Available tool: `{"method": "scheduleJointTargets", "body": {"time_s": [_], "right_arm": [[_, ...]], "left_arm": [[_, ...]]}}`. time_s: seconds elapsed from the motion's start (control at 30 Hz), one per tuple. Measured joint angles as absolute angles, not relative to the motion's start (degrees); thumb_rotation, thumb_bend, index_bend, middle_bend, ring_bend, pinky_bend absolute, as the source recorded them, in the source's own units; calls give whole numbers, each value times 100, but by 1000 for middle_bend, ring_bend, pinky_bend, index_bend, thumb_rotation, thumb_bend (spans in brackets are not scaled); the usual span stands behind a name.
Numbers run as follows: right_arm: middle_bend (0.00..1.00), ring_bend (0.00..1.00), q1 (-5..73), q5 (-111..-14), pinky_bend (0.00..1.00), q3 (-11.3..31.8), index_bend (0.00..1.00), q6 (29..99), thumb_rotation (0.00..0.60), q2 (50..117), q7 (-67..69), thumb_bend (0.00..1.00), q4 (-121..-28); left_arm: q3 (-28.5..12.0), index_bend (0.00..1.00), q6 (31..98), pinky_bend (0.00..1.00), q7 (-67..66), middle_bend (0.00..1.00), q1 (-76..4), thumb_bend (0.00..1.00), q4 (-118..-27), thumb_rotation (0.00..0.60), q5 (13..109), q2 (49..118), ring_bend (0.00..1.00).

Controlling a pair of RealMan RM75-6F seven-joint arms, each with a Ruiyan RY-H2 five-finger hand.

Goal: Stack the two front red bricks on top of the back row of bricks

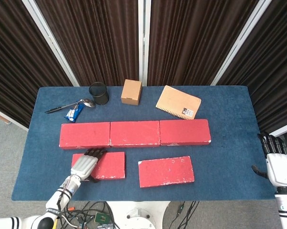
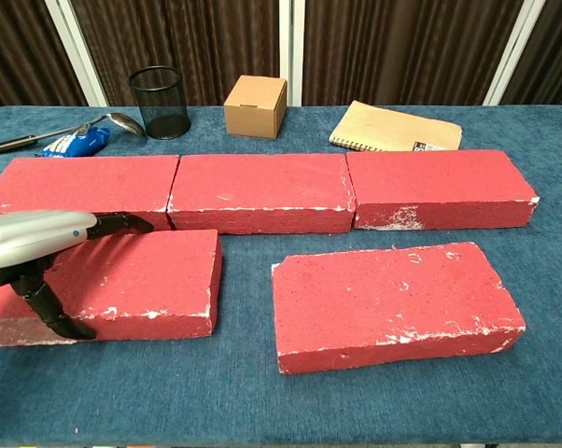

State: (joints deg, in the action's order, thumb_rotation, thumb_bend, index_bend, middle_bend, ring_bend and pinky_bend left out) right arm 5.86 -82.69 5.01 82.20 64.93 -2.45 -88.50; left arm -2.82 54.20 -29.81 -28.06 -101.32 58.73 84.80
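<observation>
Three red bricks form the back row (image 1: pixel 135 133) (image 2: pixel 260 191) across the blue table. In front lie the front left brick (image 1: pixel 110 164) (image 2: pixel 141 271) and the front right brick (image 1: pixel 166 171) (image 2: pixel 393 303), both flat on the cloth. My left hand (image 1: pixel 85 164) (image 2: pixel 38 245) grips the left end of the front left brick, fingers stretched over its top to the back edge and thumb against its front face. My right hand (image 1: pixel 280 167) hovers open past the table's right edge, holding nothing; the chest view does not show it.
Behind the back row stand a black mesh cup (image 1: pixel 99 93) (image 2: pixel 160 101), a small cardboard box (image 1: pixel 131 91) (image 2: pixel 256 105) and a tan notebook (image 1: pixel 178 101) (image 2: pixel 393 128). A spoon and a blue packet (image 1: pixel 74 113) lie at the far left.
</observation>
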Motion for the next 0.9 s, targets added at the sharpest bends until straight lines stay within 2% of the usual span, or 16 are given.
{"method": "scheduleJointTargets", "body": {"time_s": [0.07,0.17,0.3,0.47,0.6,0.9], "right_arm": [[0,0,588,-8267,0,504,0,8220,600,6503,-243,71,-8837],[0,0,595,-8231,0,506,0,8182,600,6515,-243,72,-8821],[0,0,604,-8187,0,507,0,8138,600,6546,-224,73,-8784],[0,0,599,-8173,0,512,0,8146,600,6557,-207,74,-8767],[0,0,590,-8153,0,520,0,8155,600,6551,-194,76,-8758],[0,0,567,-8144,0,545,0,8215,600,6565,-148,83,-8721]], "left_arm": [[-247,26,5418,5,-2966,2,-2844,0,-10128,600,5822,8454,35],[-201,26,5425,74,-2929,41,-2872,0,-10128,600,5863,8427,128],[-130,31,5466,115,-2904,124,-2899,0,-10099,600,5912,8425,163],[-73,44,5456,152,-2898,177,-2962,0,-10095,600,5755,8437,197],[-69,74,5484,219,-2786,229,-2972,0,-10091,600,5839,8450,252],[-39,83,5828,230,-2496,237,-2891,0,-10310,600,6361,8311,260]]}}
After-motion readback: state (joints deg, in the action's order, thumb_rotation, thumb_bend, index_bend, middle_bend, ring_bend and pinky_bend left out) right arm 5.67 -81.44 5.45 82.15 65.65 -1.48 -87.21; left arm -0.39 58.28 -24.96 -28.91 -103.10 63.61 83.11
